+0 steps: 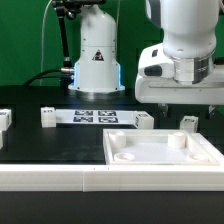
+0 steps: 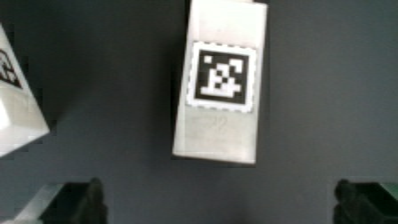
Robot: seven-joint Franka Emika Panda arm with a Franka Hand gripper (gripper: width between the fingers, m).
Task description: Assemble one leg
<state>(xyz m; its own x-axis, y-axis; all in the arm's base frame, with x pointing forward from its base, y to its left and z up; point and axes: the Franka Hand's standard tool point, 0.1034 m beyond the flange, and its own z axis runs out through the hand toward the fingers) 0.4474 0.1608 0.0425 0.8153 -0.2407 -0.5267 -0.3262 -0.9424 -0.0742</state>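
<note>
White plastic leg, a rectangular post with a black-and-white tag on its face, is seen lying flat on the dark table under the wrist camera, its long axis slightly tilted. The fingers are spread wide, two dark tips well apart, and nothing is held. The leg lies clear of both tips and is not yet between them. A second white tagged part is cut off at the picture edge, near the leg but not touching it. In the exterior view the arm hangs over a small white post just behind the large white panel. That post is judged to be the same leg, though this is not certain. The marker board lies further to the exterior view's left. Step judged: approach before the grasp, early in the task. For the next move, the fingers need to be centred over the leg and turned to close across its narrow sides, then lowered.
</note>
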